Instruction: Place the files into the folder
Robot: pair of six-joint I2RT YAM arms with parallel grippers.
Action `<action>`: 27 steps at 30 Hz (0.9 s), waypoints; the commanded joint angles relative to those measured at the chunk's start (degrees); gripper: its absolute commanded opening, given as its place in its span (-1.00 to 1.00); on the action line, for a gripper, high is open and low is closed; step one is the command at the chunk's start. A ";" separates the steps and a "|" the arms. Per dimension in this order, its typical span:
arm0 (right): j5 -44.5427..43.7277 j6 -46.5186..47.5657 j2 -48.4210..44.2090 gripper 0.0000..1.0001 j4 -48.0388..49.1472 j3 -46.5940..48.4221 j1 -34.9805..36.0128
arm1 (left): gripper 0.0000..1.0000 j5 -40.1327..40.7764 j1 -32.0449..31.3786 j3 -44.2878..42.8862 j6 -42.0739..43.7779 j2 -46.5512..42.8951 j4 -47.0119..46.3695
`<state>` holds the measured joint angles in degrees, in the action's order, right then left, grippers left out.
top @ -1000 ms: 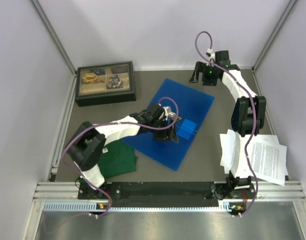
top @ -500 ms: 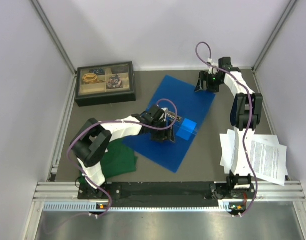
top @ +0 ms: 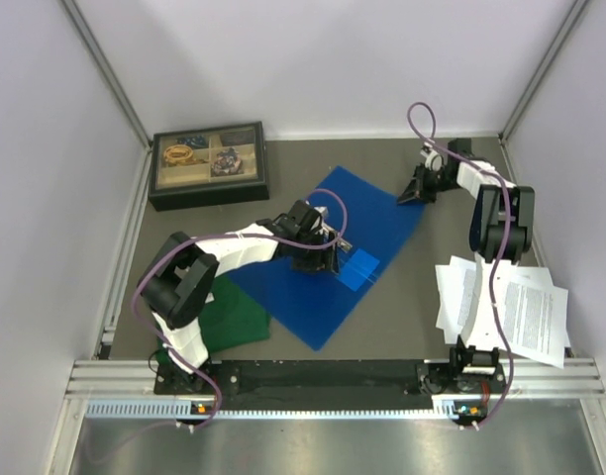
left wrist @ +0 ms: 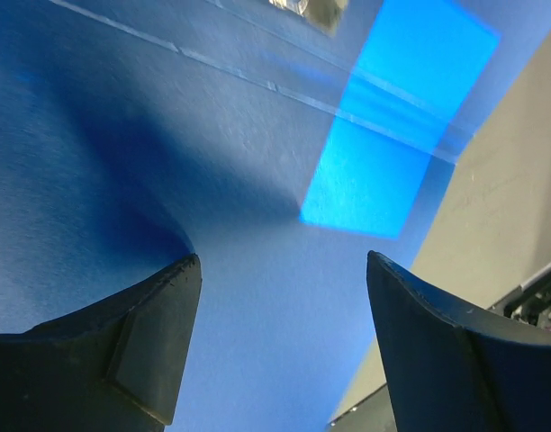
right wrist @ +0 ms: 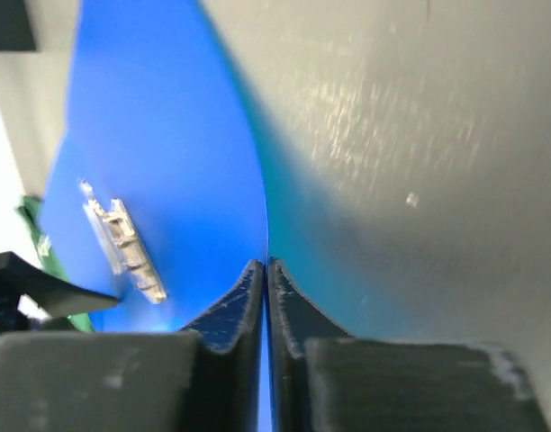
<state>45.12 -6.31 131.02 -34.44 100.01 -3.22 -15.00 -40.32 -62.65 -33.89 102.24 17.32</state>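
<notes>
One blue folder [top: 372,203], right claw [right wrist: 266,270] clenched on its cover edge, left claw [left wrist: 280,346] spread, files [top: 531,312] print illegible

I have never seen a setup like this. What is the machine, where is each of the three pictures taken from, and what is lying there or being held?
It is a robot with a left arm and a right arm, bolted at the near edge of a table. The wide picture looks down from above and behind them. The other two come from a small camera on each wrist, so the dark shapes at the bottom are that arm's own fingers. On the table lie a blue folder, a few printed papers, a green shirt and a black box with compartments. The left tool is open over the folder's blue surface. The right tool is shut on the folder's thin edge, and metal rings show beside it.
</notes>
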 commanded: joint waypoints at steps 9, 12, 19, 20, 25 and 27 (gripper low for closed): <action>-4.50 -7.04 -18.51 -1.00 8.67 -15.35 -1.96 | 0.57 1.64 0.67 -11.95 3.21 8.22 1.49; -11.71 -12.31 -23.52 -1.00 10.87 -23.59 -2.75 | 0.57 0.60 1.90 -14.50 2.17 13.23 0.35; -20.08 -19.34 -35.56 -1.00 19.40 -42.51 -2.75 | 0.53 -1.78 6.30 -17.85 -0.30 20.72 -6.16; -19.47 -20.14 -36.44 -1.00 21.49 -45.48 -2.75 | 0.53 -1.96 6.65 -18.38 -0.21 21.07 -6.33; -20.70 -23.83 -42.32 -1.00 25.46 -52.71 -2.40 | 0.53 -0.82 8.23 -21.46 1.98 22.22 -5.98; -20.60 -25.41 -43.30 -1.00 28.09 -56.05 -1.96 | 0.53 -0.64 8.85 -22.42 3.12 22.39 -5.46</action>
<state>25.98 -27.81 92.12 -13.10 48.12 -5.91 -20.12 -32.77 -84.23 -34.48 121.30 10.04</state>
